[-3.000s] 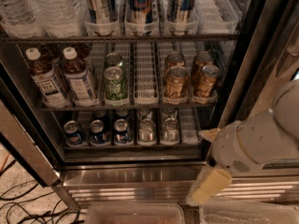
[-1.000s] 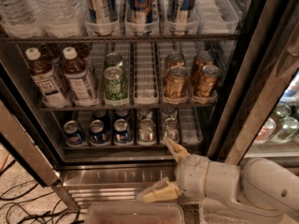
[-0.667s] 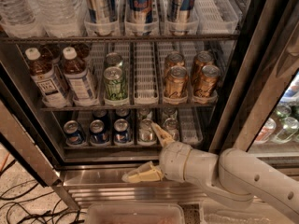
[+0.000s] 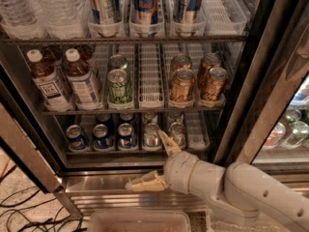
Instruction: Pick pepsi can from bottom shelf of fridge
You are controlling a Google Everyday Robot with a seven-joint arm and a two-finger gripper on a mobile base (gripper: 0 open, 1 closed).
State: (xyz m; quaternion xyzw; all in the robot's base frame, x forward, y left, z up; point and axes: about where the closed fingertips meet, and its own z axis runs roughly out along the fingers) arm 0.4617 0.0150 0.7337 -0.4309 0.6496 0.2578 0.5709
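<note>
The fridge stands open, its white wire racks full of drinks. On the bottom shelf, three short dark-blue pepsi cans stand in a row at the left, with two plain silver cans to their right. My gripper is open and empty, just in front of the bottom shelf. Its upper finger points up between the two silver cans. Its lower finger lies over the steel base. The gripper is right of the pepsi cans and touches none.
The middle rack holds brown bottles, green cans and gold cans. The top rack holds tall slim cans and water bottles. The glass door is open at the right. A clear bin sits below, with cables on the floor at the left.
My arm has swung in from the right and moved left and down. The open gripper has come from the right to the front of the bottom shelf.
</note>
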